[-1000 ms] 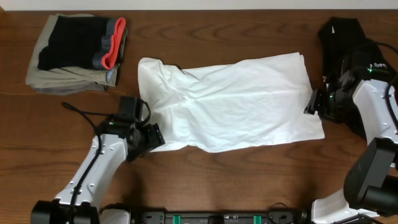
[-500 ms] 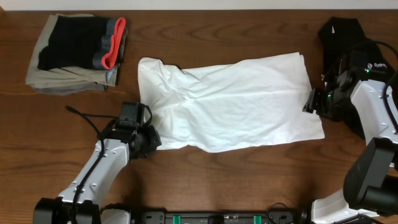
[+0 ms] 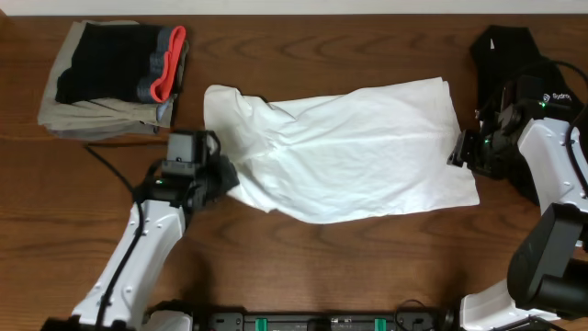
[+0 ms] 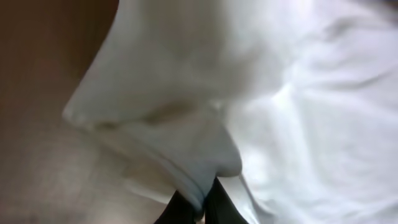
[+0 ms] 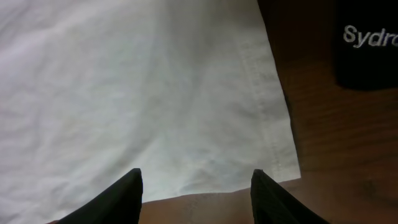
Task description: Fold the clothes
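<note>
The white T-shirt [image 3: 340, 161] lies spread across the middle of the table, back up, with no graphic showing. My left gripper [image 3: 223, 181] is at its near left corner, shut on a fold of the white cloth [image 4: 186, 168], which is pinched between the dark fingertips [image 4: 217, 202] and raised off the wood. My right gripper [image 3: 457, 152] is at the shirt's right edge. In the right wrist view it [image 5: 196, 190] stands open over the hemmed corner [image 5: 273, 137], with nothing between its fingers.
A folded beige, black and grey-red stack [image 3: 115, 78] sits at the back left. A black top [image 3: 505, 51] with white lettering [image 5: 367, 40] lies at the back right, beside and under my right arm. Bare wood runs along the front.
My left gripper has shut on the shirt's near left corner and moved back and up with it, drawing the cloth away from the front. The right gripper has hardly moved.
</note>
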Tool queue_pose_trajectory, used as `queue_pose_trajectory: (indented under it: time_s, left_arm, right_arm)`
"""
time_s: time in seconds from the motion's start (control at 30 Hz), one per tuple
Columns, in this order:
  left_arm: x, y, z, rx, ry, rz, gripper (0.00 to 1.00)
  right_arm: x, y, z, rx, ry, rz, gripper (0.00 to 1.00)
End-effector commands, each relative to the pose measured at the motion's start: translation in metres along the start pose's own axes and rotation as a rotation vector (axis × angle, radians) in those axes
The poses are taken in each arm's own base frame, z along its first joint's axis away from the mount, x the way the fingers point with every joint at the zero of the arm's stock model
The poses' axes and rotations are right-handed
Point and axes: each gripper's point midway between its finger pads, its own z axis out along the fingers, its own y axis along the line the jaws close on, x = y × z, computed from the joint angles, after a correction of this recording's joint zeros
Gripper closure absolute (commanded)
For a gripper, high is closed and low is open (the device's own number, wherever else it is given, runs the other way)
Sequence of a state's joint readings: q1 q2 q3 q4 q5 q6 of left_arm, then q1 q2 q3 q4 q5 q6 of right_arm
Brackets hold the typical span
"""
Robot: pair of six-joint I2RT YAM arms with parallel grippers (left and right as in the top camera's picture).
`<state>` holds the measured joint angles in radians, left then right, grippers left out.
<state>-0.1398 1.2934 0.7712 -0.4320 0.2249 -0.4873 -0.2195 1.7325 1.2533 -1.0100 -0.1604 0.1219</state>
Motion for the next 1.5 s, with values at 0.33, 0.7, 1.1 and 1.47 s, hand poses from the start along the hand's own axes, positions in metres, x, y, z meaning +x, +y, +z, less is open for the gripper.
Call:
queue_pose_trajectory:
  time_s: [0.33, 0.7, 1.1, 1.47]
  left_arm:
    - [-0.058, -0.003, 0.014, -0.055, -0.212, 0.110, 0.94]
    - [-0.099, -0.022, 0.047, 0.025, -0.352, 0.125, 0.05]
    - [-0.031, 0.012, -0.002, -0.116, -0.119, 0.160, 0.02]
    - [0.019, 0.028, 0.024, -0.172, 0.088, 0.483, 0.02]
  right_arm:
    - [0.000, 0.005, -0.006, -0.008, -0.023, -0.005, 0.46]
    - [-0.001, 0.006, -0.006, -0.009, -0.024, -0.009, 0.46]
    - [-0.002, 0.006, -0.006, -0.009, -0.032, -0.010, 0.46]
    - [-0.011, 0.009, -0.006, -0.024, -0.067, -0.005, 0.46]
